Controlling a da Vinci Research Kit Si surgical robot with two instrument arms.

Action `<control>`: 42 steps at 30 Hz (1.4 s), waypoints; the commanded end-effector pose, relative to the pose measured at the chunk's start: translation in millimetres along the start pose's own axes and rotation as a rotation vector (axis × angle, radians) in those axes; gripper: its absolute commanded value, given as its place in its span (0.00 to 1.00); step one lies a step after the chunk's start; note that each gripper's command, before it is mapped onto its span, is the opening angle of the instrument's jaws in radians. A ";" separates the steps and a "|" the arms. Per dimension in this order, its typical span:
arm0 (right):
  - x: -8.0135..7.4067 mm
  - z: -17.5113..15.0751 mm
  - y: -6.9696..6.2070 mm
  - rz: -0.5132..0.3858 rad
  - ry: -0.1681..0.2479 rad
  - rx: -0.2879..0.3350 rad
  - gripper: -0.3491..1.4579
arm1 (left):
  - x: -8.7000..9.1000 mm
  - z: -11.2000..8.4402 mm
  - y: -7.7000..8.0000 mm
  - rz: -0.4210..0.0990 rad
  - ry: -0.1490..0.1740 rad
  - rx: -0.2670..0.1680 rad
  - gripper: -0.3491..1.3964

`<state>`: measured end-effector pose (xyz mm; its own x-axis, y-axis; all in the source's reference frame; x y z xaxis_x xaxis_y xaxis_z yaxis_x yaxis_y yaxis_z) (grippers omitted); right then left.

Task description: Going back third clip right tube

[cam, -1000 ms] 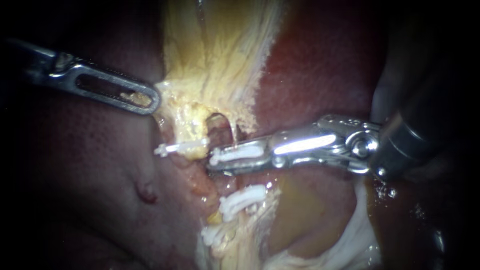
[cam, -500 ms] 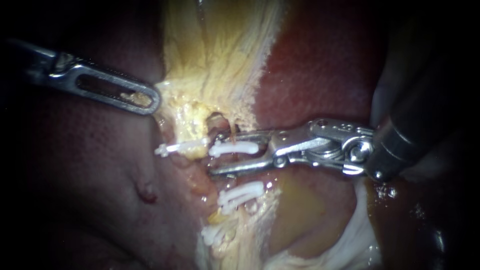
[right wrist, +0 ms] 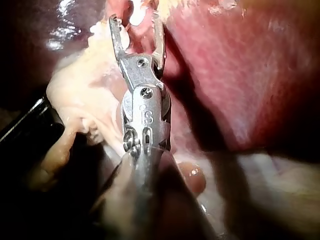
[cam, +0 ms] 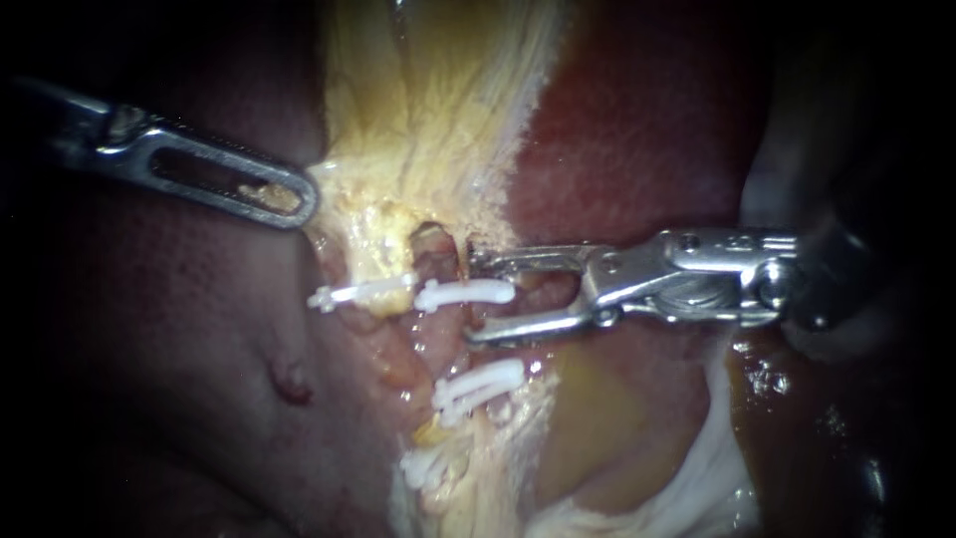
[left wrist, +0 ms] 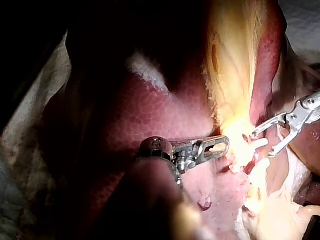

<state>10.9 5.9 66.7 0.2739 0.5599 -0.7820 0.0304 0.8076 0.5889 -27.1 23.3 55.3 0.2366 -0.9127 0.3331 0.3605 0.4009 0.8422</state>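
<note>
In the endoscope view my right instrument [cam: 476, 297] comes in from the right with its jaws open. A white clip [cam: 465, 293] sits across the right tube [cam: 439, 265], and only its right end lies between the jaw tips. A second white clip [cam: 363, 293] crosses the left tube. My left instrument [cam: 302, 202] is shut on the yellow edge of the gallbladder [cam: 438, 110]. The right wrist view shows the open right instrument [right wrist: 135, 19] with the clip's end between its jaw tips. In the left wrist view the left instrument [left wrist: 225, 145] meets the yellow tissue, with the right instrument [left wrist: 261, 145] beyond it.
Two more white clips [cam: 480, 385] [cam: 428, 466] sit lower on the same strand of yellow tissue. Dark red liver [cam: 637, 130] lies on both sides. A pale white fold [cam: 712, 468] lies below my right instrument's shaft.
My right instrument's jaws opened off the white clip, which stays on the right tube. The instrument then drew back to the right. My left instrument held still.
</note>
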 end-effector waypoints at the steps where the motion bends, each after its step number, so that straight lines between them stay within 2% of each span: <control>1: 0.2 -0.6 -0.1 -0.011 0.000 -0.001 0.47 | 0.0 0.0 0.0 0.000 0.000 0.001 0.00; 7: 1.2 -3.9 -1.1 -0.073 -0.001 -0.012 0.47 | 0.0 0.0 0.0 0.000 0.000 0.001 0.00; 18: 1.0 -6.2 -2.3 -0.111 -0.003 0.004 0.47 | -0.1 0.5 0.3 0.000 -0.001 -0.001 0.00; 25: 0.8 -7.4 -2.5 -0.118 -0.003 0.010 0.47 | 0.4 2.7 1.0 0.004 -0.004 -0.007 0.00; 35: 0.7 -8.1 -2.8 -0.124 -0.003 0.014 0.47 | 1.6 7.8 2.0 0.015 0.009 0.011 0.00; 42: 0.8 -8.3 -2.9 -0.124 -0.003 0.014 0.47 | 1.9 9.0 2.1 0.018 0.013 0.015 0.00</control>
<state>3.1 5.5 62.7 0.2700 0.4555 -0.8483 0.0778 0.8678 0.4908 -34.1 21.7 61.6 0.2548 -0.9039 0.3436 0.3411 0.4165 0.8427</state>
